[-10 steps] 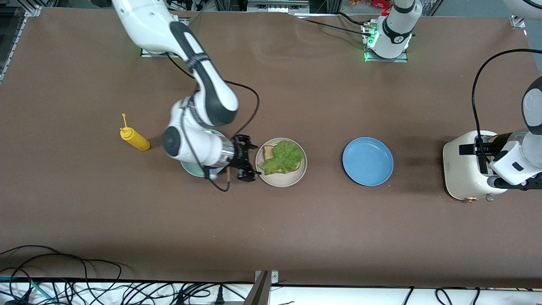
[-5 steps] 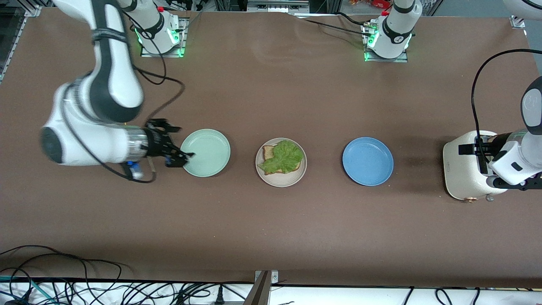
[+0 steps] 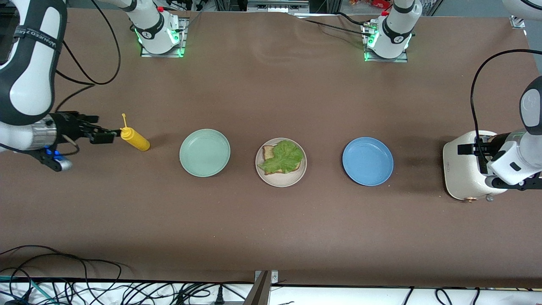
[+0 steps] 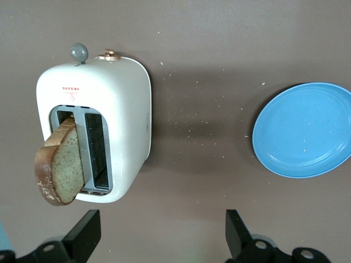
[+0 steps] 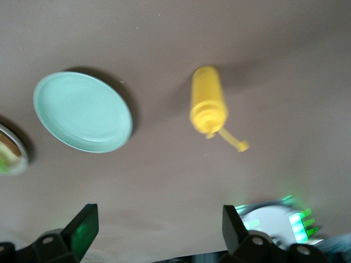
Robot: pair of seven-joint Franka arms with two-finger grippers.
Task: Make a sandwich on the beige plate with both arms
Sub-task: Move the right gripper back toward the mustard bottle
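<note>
The beige plate sits mid-table with one tan bread slice on it and a ruffled green lettuce leaf lying on that slice. A second bread slice sticks up from a slot of the white toaster at the left arm's end. My left gripper hangs over the toaster, and the left wrist view shows the left gripper open and empty. My right gripper is open and empty over the table beside the nozzle of a yellow bottle. The right wrist view shows the right gripper with nothing between its jaws.
A mint-green plate lies between the yellow bottle and the beige plate. A blue plate lies between the beige plate and the toaster. Cables run along the table edge nearest the front camera.
My right arm swung away from the beige plate, past the mint-green plate, to the yellow bottle at its end of the table. The left arm stayed over the toaster.
</note>
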